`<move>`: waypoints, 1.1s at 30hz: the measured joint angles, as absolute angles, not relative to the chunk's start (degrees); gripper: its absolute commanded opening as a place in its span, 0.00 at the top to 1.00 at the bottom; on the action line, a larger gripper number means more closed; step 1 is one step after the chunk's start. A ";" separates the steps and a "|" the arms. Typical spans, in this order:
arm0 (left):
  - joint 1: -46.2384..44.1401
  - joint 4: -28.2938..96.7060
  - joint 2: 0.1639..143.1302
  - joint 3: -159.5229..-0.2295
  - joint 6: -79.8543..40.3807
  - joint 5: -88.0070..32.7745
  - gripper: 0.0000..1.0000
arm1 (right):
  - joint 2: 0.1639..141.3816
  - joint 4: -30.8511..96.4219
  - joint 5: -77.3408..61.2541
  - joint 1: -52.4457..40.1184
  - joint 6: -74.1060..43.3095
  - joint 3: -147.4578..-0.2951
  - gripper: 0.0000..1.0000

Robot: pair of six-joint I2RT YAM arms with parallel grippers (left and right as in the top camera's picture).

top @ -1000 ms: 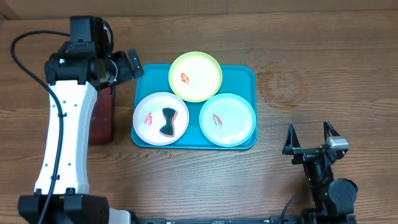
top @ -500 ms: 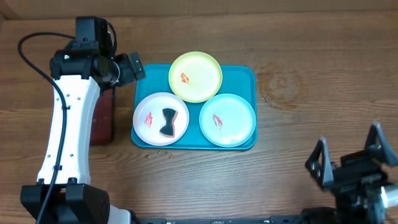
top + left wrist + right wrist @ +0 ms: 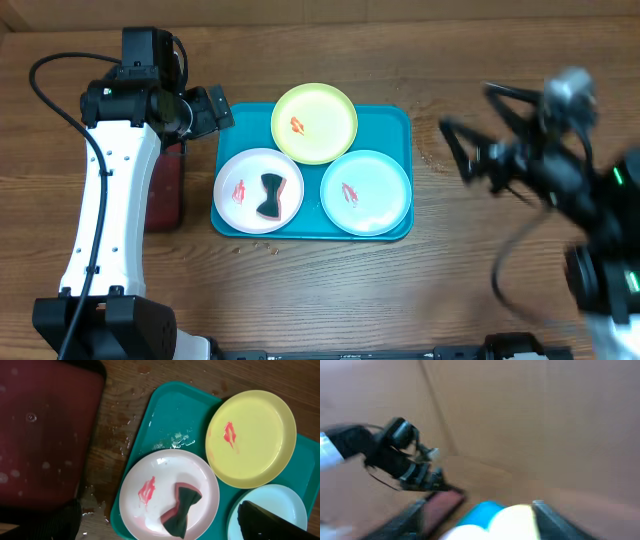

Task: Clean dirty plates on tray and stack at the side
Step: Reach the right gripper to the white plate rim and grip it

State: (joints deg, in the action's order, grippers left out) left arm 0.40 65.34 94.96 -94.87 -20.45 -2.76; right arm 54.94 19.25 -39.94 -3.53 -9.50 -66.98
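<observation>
Dirty plates (image 3: 325, 135) sit on the blue tray (image 3: 395, 125). Left of it the left gripper (image 3: 218, 105) hangs wide open, a black sponge (image 3: 268, 196) lies on the white plate (image 3: 240, 170), and far right the blurry right gripper (image 3: 479, 505) is spread, holding nothing.

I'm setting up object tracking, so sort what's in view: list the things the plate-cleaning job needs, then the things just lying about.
Job:
white plate
lime plate
mint plate
blue tray
black sponge on the white plate, probably the wiper

Lying about:
red tray
water drops beside the blue tray
</observation>
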 measured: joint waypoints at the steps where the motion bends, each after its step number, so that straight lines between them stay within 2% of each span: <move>1: 0.40 65.43 94.96 -94.87 -20.45 -2.79 0.00 | 57.56 18.20 -41.80 -3.64 -12.82 -67.22 0.15; 4: 0.40 65.63 94.96 -94.87 -20.45 -2.76 0.00 | 65.34 23.55 -43.27 -4.89 -17.98 -70.24 0.10; 6: 0.40 65.65 94.96 -94.87 -20.45 -2.79 0.00 | 70.54 33.76 -40.51 -7.27 -18.85 -75.29 0.09; 8: 0.40 65.65 94.96 -94.87 -20.45 -2.76 0.00 | 75.79 46.39 -34.76 -10.70 -18.74 -82.32 0.00; 10: 0.40 65.63 94.96 -94.87 -20.45 -2.76 0.00 | 82.37 59.68 -26.48 -15.57 -18.41 -91.33 0.01; 12: 0.40 65.63 94.96 -94.87 -20.45 -2.76 0.00 | 87.31 63.92 -20.29 -19.73 -18.41 -97.12 0.06; 13: 0.40 65.65 94.96 -94.87 -20.45 -2.79 0.00 | 90.11 63.96 -17.43 -22.20 -18.68 -99.18 0.13; 15: 0.40 65.65 94.96 -94.87 -20.45 -2.76 0.00 | 93.78 62.78 -14.20 -25.45 -19.55 -100.42 0.30; 16: 0.40 65.65 94.96 -94.87 -20.45 -2.79 0.00 | 95.66 62.04 -12.82 -26.98 -20.10 -100.47 0.45; 18: 0.40 65.71 94.96 -94.87 -20.45 -2.79 0.00 | 99.44 60.45 -11.14 -29.52 -21.02 -100.51 0.61; 24: 0.40 66.92 94.96 -94.87 -20.45 -2.79 0.00 | 111.57 57.95 -7.03 -36.07 -25.54 -100.51 0.61; 33: 0.40 67.29 94.96 -94.87 -20.45 -2.79 0.00 | 119.07 55.90 -5.28 -41.25 -31.09 -100.49 0.61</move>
